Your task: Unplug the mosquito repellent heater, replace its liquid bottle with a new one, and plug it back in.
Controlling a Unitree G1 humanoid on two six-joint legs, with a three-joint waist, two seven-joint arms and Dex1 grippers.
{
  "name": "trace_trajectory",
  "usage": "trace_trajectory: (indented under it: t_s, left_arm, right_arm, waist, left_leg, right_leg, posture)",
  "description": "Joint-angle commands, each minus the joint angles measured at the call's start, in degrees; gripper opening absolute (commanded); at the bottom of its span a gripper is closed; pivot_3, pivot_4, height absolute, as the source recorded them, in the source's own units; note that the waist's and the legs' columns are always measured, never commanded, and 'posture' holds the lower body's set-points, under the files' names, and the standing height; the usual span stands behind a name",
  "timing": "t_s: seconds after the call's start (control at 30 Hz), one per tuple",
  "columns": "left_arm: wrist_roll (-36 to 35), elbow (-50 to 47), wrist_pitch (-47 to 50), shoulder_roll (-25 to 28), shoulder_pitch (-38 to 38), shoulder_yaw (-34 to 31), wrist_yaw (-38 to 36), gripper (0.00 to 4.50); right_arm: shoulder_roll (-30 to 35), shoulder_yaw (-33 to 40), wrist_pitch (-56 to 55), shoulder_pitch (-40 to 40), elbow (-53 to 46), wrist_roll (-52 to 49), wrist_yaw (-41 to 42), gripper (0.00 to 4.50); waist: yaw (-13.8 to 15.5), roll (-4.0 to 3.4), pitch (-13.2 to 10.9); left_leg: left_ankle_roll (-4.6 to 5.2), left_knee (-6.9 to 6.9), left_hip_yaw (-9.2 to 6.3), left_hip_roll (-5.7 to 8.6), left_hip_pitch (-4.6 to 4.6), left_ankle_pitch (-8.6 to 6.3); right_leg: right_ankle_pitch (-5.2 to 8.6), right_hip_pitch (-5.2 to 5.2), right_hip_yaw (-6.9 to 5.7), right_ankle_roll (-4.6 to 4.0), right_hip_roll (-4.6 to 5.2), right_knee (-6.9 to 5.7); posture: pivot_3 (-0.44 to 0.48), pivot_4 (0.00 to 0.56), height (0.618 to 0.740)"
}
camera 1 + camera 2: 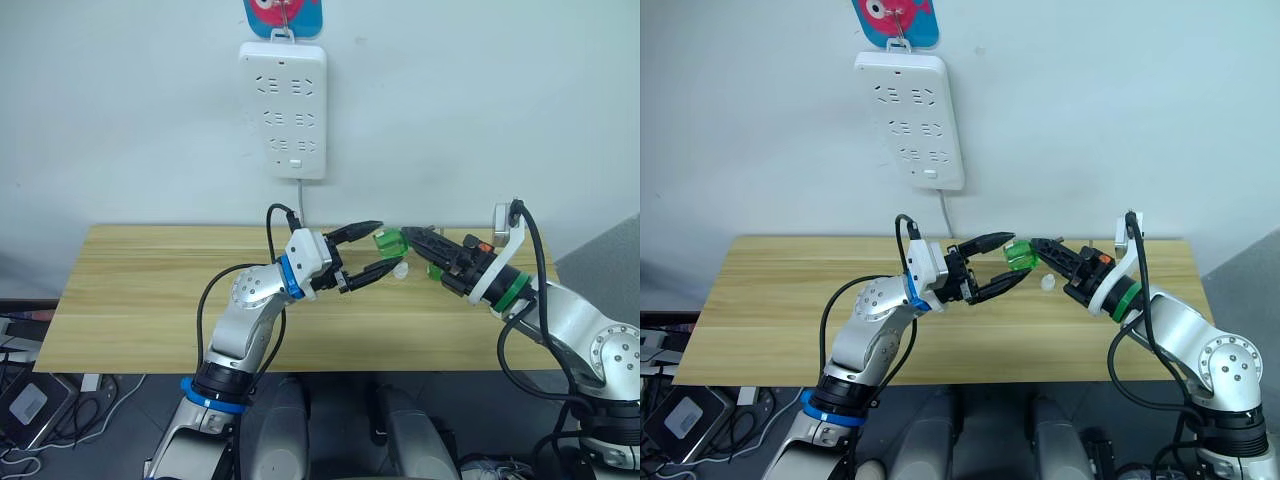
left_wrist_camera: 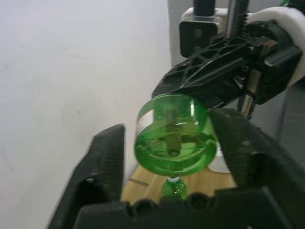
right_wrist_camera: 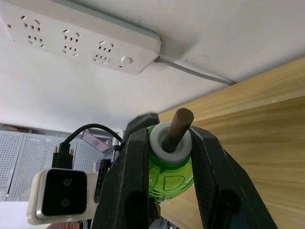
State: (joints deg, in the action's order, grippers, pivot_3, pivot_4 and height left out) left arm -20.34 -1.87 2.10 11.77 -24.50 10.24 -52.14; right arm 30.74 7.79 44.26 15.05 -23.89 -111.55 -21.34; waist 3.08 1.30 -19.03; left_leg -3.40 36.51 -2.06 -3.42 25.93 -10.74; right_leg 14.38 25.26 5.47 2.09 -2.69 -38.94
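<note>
Left gripper (image 1: 368, 252) is hovering above the pale wooden slatted tabletop (image 1: 150, 300), black fingers spread to either side of a translucent green round plastic liquid bottle (image 1: 389, 243). Right gripper (image 1: 415, 242), reaching in from 3 o'clock, is pinching that bottle, whose white collar and brown wick (image 3: 177, 128) are pointing toward its wrist. A small whitish object (image 1: 400, 270) is lying on the wood at 6 o'clock of the bottle; cannot tell what it is. At 12 o'clock, a long white wall power strip (image 1: 284, 108) is hanging on the plain white wall (image 1: 500, 100).
</note>
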Motion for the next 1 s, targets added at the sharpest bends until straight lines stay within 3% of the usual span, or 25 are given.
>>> trace_trajectory:
  t_s: [0.03,0.27,0.47,0.57,0.63,0.77,0.87,1.0]
  left_arm:
    - [-0.7,-2.4,0.0,-0.2,-0.3,0.2,0.0,2.21]
    - [-0.8,-2.9,0.7,0.0,0.2,0.4,0.1,2.21]
    - [-2.0,-2.8,2.9,-0.4,0.1,-0.4,0.9,2.21]
    - [-7.0,-3.0,10.5,-0.1,-0.6,-2.7,1.7,2.21]
    - [-12.2,-3.2,18.5,0.9,-1.3,-4.9,2.0,2.21]
    - [-18.9,-2.9,29.0,3.1,-2.4,-8.2,2.3,2.21]
    - [-21.6,-3.7,33.1,4.3,-2.7,-9.6,2.1,2.21]
    - [-21.2,-4.6,33.1,5.2,-2.0,-9.4,1.6,2.21]
  right_arm:
    - [-0.3,0.2,0.5,0.1,-3.2,-1.5,1.3,0.82]
    - [0.7,-0.3,1.3,0.7,-3.3,-1.5,2.1,0.82]
    - [2.3,-0.6,2.9,0.5,-3.5,-1.5,3.4,2.90]
    - [7.7,0.7,5.6,-2.8,-4.3,-1.5,4.5,3.98]
    - [14.2,3.8,8.1,-6.1,-3.6,-1.5,5.9,4.44]
    - [26.5,8.1,13.8,-10.6,-0.5,4.6,13.6,4.44]
    - [34.2,7.1,16.3,-12.2,2.2,19.2,21.5,4.44]
    - [40.2,-0.9,12.1,-10.6,10.8,42.7,30.9,4.44]
  waist:
    - [0.0,0.00,0.0]
    - [0.0,0.00,0.0]
    - [0.0,0.00,0.0]
    - [0.2,0.00,0.0]
    - [0.3,0.00,0.0]
    - [0.1,0.00,0.0]
    - [-0.1,0.00,0.0]
    - [-0.1,0.00,0.0]
  left_leg:
    - [0.00,0.00,0.00,0.00,0.00,0.00]
    - [0.00,0.00,0.00,0.00,0.00,0.00]
    - [0.00,0.00,-0.01,0.00,0.00,0.00]
    - [0.00,0.00,-0.01,0.01,0.01,0.00]
    - [0.00,0.00,-0.04,0.02,0.03,0.00]
    - [0.00,0.04,-0.03,0.03,0.05,0.00]
    - [0.00,0.11,-0.03,-0.01,0.00,0.00]
    - [0.00,0.15,-0.01,-0.02,-0.03,0.00]
  right_leg:
    - [0.00,0.00,0.00,0.00,0.00,0.00]
    - [0.00,0.00,0.00,0.00,0.00,0.00]
    - [0.00,0.00,-0.01,0.00,0.00,0.00]
    - [0.00,0.00,-0.01,0.00,0.00,0.01]
    - [0.01,-0.01,-0.04,0.01,0.02,0.03]
    - [0.01,0.00,-0.02,0.01,0.02,0.01]
    - [0.00,-0.02,-0.04,0.01,-0.01,-0.03]
    - [0.00,-0.01,-0.03,0.02,-0.02,-0.03]
  posture:
    - [0.240,0.311,0.740]
    - [0.246,0.312,0.740]
    - [0.248,0.307,0.740]
    - [0.247,0.305,0.740]
    - [0.243,0.306,0.740]
    - [0.235,0.306,0.740]
    - [0.230,0.306,0.740]
    - [0.236,0.307,0.740]
